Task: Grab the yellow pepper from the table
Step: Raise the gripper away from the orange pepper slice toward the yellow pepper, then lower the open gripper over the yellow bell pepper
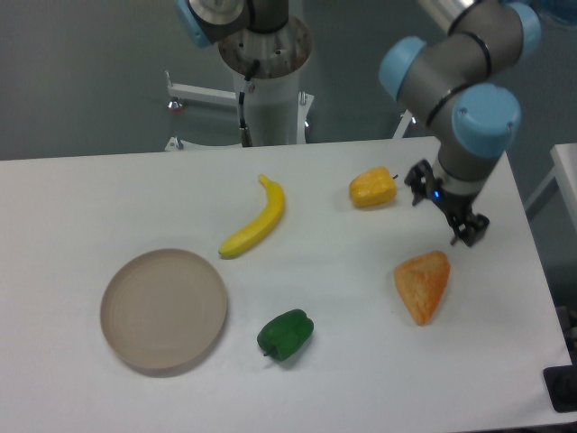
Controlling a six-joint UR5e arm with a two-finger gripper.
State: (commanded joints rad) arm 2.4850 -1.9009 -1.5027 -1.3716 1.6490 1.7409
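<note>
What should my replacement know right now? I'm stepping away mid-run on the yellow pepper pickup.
Gripper: empty, well above the table, just right of the yellow pepper; whether it is open is unclear from this angle.
Yellow pepper: on the table, far right side, untouched.
Nearby: orange wedge in front of the gripper; banana, green pepper and plate farther left.
Done: the approach only.
Left: line up over the pepper, grasp, lift.

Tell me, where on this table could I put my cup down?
Bare table lies left of the banana and above the plate. It's crowded right, where the gripper hangs between yellow pepper and orange wedge.
</note>
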